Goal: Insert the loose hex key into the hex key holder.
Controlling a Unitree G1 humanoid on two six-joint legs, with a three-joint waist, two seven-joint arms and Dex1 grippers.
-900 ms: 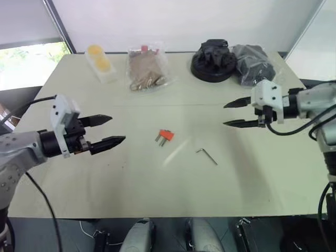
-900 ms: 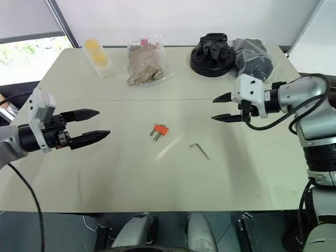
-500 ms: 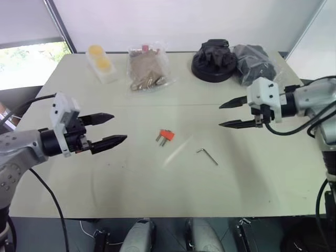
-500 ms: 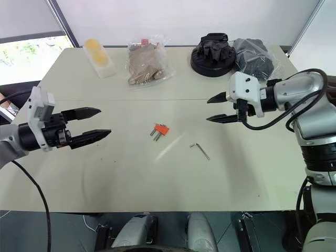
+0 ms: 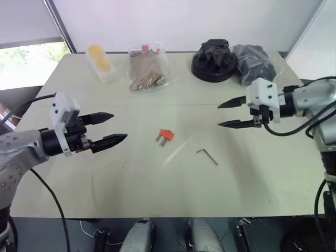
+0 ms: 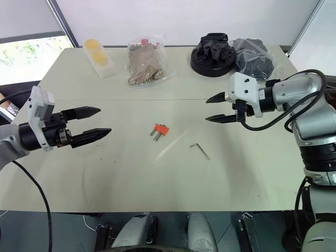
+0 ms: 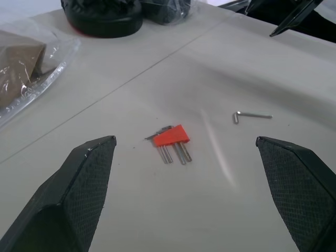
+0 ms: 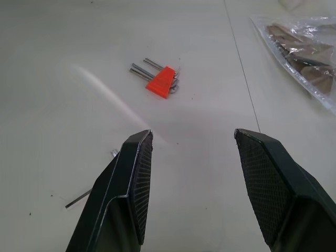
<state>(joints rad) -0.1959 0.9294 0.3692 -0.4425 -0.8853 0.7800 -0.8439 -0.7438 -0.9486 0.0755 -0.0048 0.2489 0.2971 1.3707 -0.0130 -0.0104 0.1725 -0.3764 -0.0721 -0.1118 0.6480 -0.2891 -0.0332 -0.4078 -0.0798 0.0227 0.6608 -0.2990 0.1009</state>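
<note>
The hex key holder is a small red-orange block with short grey keys sticking out, lying flat mid-table; it also shows as the holder and the holder in the wrist views. The loose hex key, a thin L-shaped grey rod, lies on the table to the holder's right and a little nearer me. My left gripper hovers open well left of the holder, pointing toward it. My right gripper hovers open above the table, right of and beyond the loose key, with nothing between its fingers.
Along the table's far edge sit a clear pack with yellow rounds, a plastic bag of brown items, a black round object and a dark bagged bundle. A seam line crosses the tabletop.
My right gripper has shifted a little leftward toward the table's middle. The left gripper, holder and loose key have stayed in place.
</note>
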